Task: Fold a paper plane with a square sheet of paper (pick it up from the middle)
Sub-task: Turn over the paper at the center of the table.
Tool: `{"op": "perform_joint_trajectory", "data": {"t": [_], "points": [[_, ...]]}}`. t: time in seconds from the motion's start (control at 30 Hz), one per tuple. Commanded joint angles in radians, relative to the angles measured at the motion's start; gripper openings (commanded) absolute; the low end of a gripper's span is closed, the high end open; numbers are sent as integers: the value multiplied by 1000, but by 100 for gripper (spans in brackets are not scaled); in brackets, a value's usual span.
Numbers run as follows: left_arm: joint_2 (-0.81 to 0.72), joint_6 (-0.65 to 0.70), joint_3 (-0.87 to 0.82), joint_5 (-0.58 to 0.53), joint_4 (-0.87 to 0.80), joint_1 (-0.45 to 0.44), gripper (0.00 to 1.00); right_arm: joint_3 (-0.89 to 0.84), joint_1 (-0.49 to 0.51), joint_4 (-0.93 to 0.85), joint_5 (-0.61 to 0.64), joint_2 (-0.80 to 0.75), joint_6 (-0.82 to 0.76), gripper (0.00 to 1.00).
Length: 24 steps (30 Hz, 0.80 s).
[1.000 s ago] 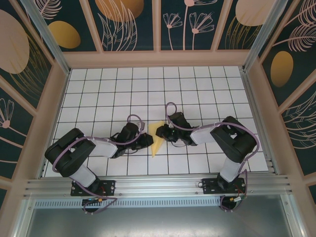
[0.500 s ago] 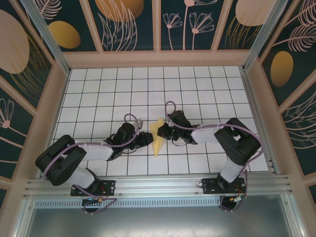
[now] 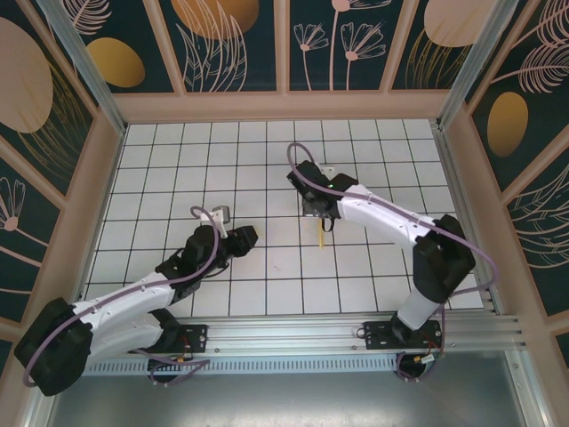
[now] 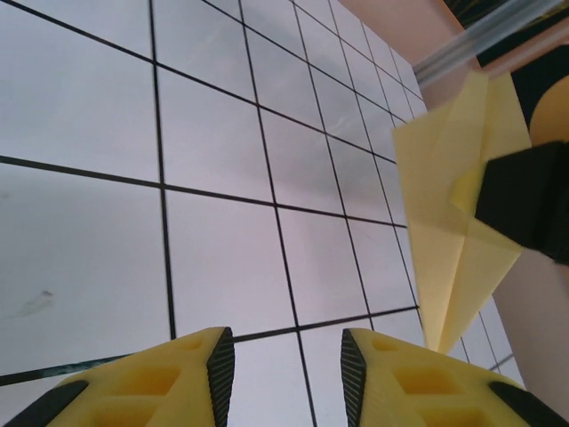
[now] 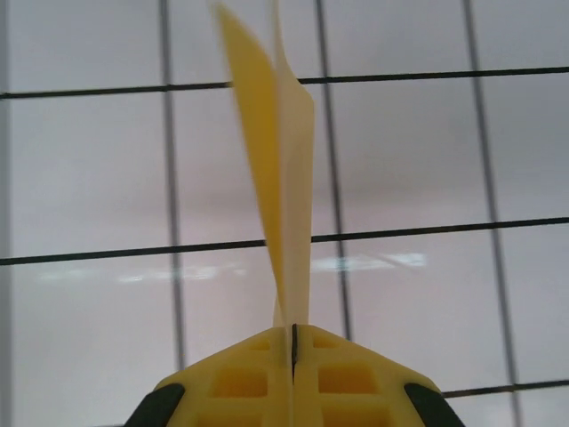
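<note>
While clamped by the right gripper (image 3: pixel 318 216), the paper plane (image 3: pixel 319 233) is being held over mid-table.
Overhead, its long axis is being pointed basewards, right of the left gripper (image 3: pixel 244 237); left wrist, fingers (image 4: pixel 178 382) are being held spread, empty; right wrist, pads (image 5: pixel 249 374) are being pressed onto its crease.

**Inspector:** Count of paper items at inspection?

**Assistant:** One paper plane (image 3: pixel 320 238), yellow, was noted just right of centre in the overhead frame.

**Inspector:** Arms and grippers?

**Assistant:** Two arms were logged: the left arm (image 3: pixel 124 307) at lower left and the right arm (image 3: pixel 396 224) along the right side. There were two grippers, the left gripper (image 3: pixel 247 237) left of centre and the right gripper (image 3: pixel 319 220) at centre. Each wrist view showed two yellow fingers (image 4: pixel 178 382), four in total.

**Inspector:** Surfaces?

**Assistant:** One gridded table (image 3: pixel 178 160) was counted.
</note>
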Motion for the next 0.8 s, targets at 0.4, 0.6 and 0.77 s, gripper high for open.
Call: {"op": "perform_joint_trajectory", "data": {"t": [0.4,0.6,0.77], "points": [[-206,29,-52,-220,-174,2,42,423,230,-320,81,579,55,21],[-204,43,-49,-209,-181,0,43,342,223,-96,-146,437,-14,50],[-179,57,-45,-176,-155,2,44,133,209,126,-276,172,-54,68]]}}
